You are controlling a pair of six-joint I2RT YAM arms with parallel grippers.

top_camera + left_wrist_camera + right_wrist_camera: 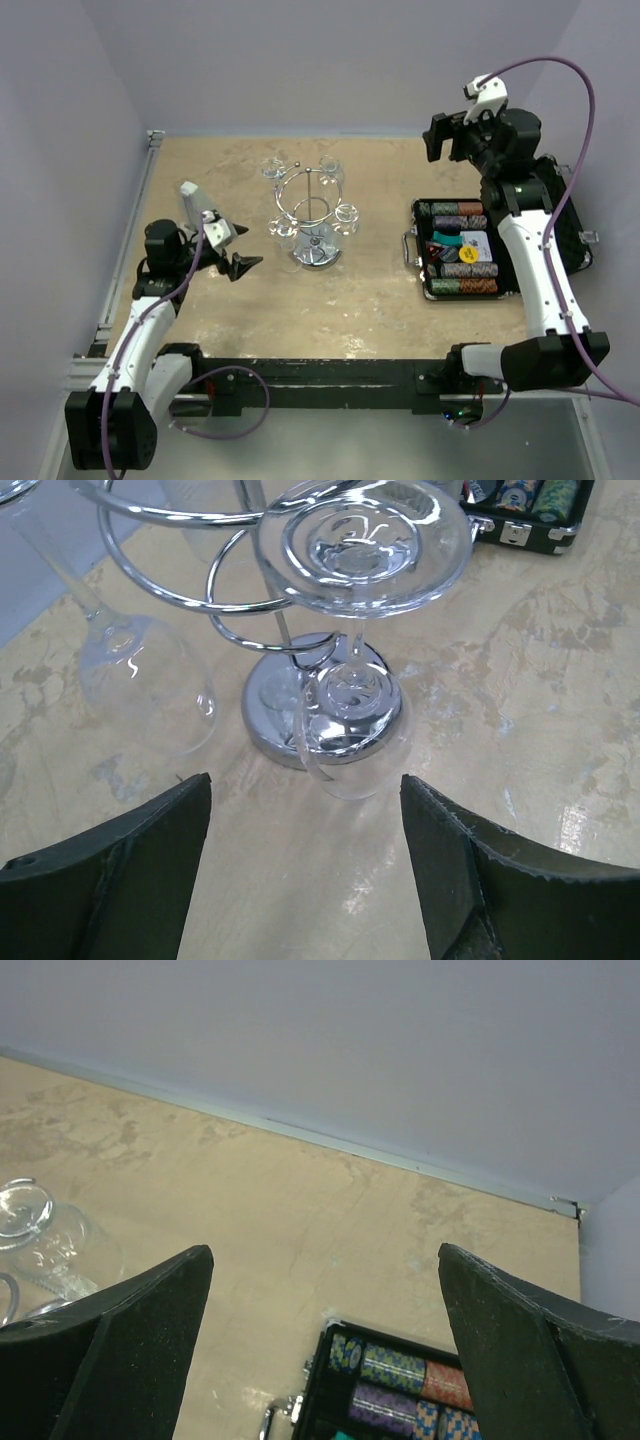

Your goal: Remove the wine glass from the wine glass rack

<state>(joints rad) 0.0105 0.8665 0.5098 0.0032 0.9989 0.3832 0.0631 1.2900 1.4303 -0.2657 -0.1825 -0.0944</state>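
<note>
The chrome wine glass rack [315, 222] stands mid-table with several clear wine glasses hanging upside down from its curled hooks. In the left wrist view the nearest wine glass [352, 720] hangs by its foot from a hook, its bowl just ahead of my left gripper [305, 810]; another glass [145, 675] hangs to its left. The rack's round base [270, 705] lies behind. My left gripper [240, 250] is open and empty, left of the rack. My right gripper [445, 138] is open and empty, raised at the back right, far from the rack.
An open black case [460, 250] of coloured poker chips lies right of the rack, under the right arm; it shows in the right wrist view [400, 1380]. Grey walls enclose the table on the left, back and right.
</note>
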